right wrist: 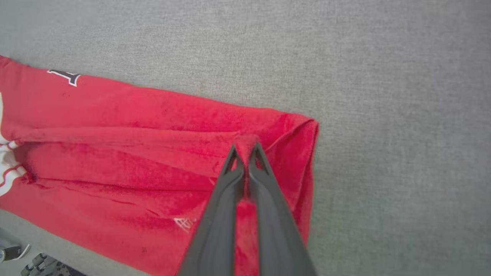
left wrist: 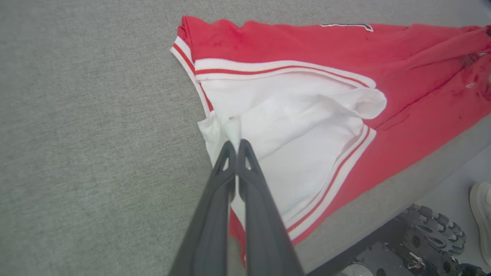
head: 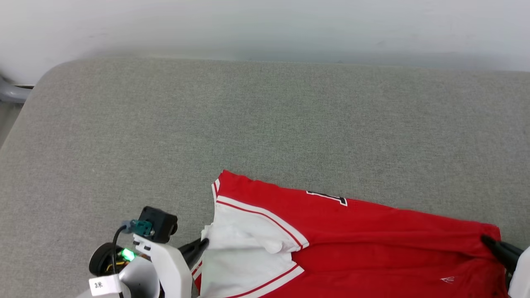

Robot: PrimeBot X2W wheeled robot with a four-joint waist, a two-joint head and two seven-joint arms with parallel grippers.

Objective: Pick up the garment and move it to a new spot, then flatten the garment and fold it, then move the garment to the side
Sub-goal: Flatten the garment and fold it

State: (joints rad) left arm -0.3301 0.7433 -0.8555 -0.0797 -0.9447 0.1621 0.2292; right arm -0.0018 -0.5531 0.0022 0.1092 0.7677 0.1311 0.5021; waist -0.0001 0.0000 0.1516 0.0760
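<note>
The garment (head: 352, 231), a red jersey with a white sleeve and striped trim, lies along the near edge of the grey cushioned surface (head: 248, 124). A bit of black white-outlined lettering (head: 329, 198) shows on the upper fold. My left gripper (left wrist: 234, 145) is shut on the white sleeve fabric (left wrist: 291, 126) at the garment's left end (head: 203, 243). My right gripper (right wrist: 244, 148) is shut on a pinch of red cloth near the garment's right edge (right wrist: 307, 153). In the head view the right gripper (head: 488, 241) rests on the red corner.
The grey surface stretches far and to both sides of the garment, backed by a pale wall (head: 265, 25). In the left wrist view the robot's wheeled base (left wrist: 429, 237) and a person's white shoe (left wrist: 481, 214) lie below the near edge.
</note>
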